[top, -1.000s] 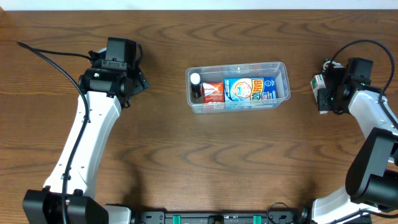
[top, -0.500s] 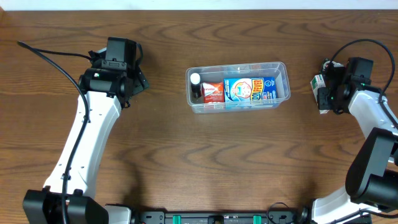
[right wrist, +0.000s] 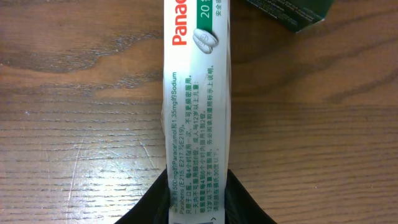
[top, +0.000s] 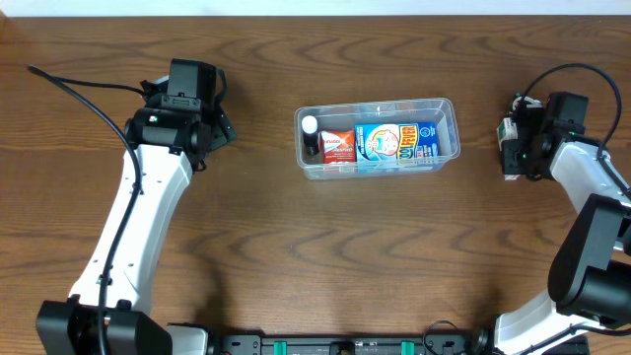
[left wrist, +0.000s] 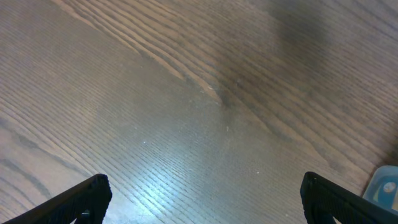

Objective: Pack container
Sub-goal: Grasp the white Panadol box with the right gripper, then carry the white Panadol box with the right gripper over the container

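The clear, long, shallow plastic container (top: 446, 103) with rounded corners sits near the middle of the brown wood-grain bench (top: 325, 247), well apart from both arms. Inside it, from its left end, are a small dark bottle with a white cap (top: 310, 127), a red-and-white carton (top: 337, 145) and a blue printed packet (top: 395, 142) lying flat. The left claw (left wrist: 205, 202) hangs over bare wood to the left of the container with its jaws spread wide and nothing between them; a blue sliver of the container's end shows at the corner of the left wrist view. The right claw (right wrist: 198, 202), off to the container's right, is pinched on a narrow white medicine box with red and green print (right wrist: 198, 93), one black finger against each long side. Just beyond that box lies the corner of a dark green carton (right wrist: 291, 12).
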